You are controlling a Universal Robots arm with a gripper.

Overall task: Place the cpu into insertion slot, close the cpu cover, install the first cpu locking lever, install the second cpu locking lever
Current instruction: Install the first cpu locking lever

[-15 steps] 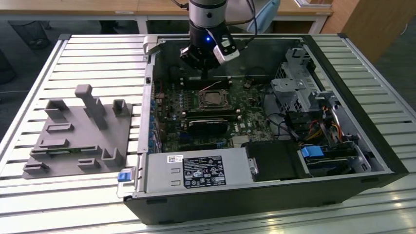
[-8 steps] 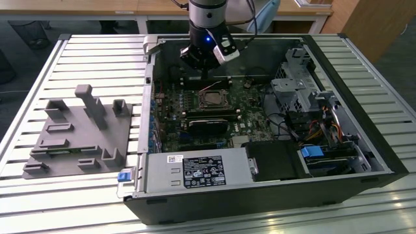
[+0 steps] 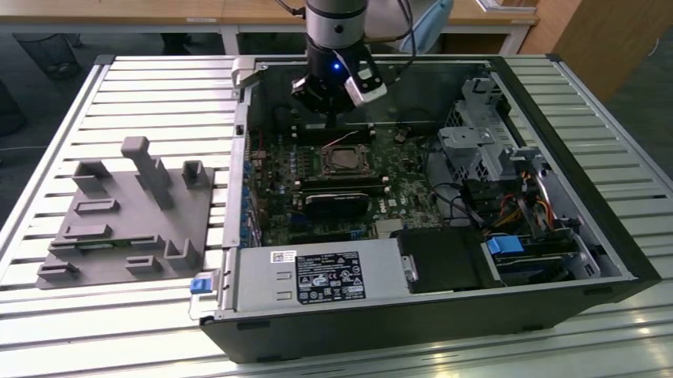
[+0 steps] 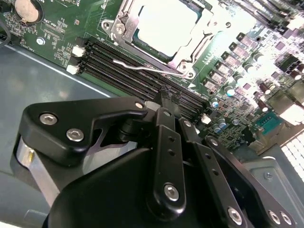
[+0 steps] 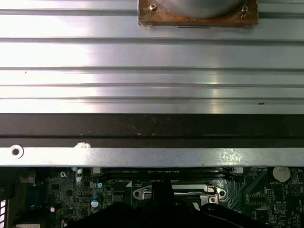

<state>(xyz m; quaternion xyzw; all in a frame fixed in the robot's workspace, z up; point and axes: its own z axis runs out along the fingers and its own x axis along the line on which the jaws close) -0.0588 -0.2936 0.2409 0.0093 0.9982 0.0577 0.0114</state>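
1. The gripper (image 3: 334, 126) hangs inside the open computer case (image 3: 589, 236), just above the motherboard (image 3: 279, 169) on the far side of the socket. Its fingers are pressed together and nothing shows between them.
2. The cpu (image 4: 164, 26) lies in the insertion slot (image 4: 185, 66), with its pale metal top showing through the window of the cpu cover (image 4: 126, 23), which lies down over it.
3. The second wrist view shows a thin wire locking lever (image 4: 142, 65) running along the socket's side, next to the long black memory slots (image 4: 118, 64). Whether it is latched I cannot tell.
4. Writing: a dark label with white print sits on the power supply (image 3: 263, 293) beside a small white sticker (image 3: 284, 256). The board bears fine white print.
5. The exterior view alone shows a grey moulded fixture (image 3: 126, 213) on the slatted table (image 3: 105, 331), at the exterior view's left, well apart from the case.
6. The first wrist view adds a round metal part on a brownish plate (image 5: 147, 19). A coin cell (image 5: 281, 174) shows in both wrist views.
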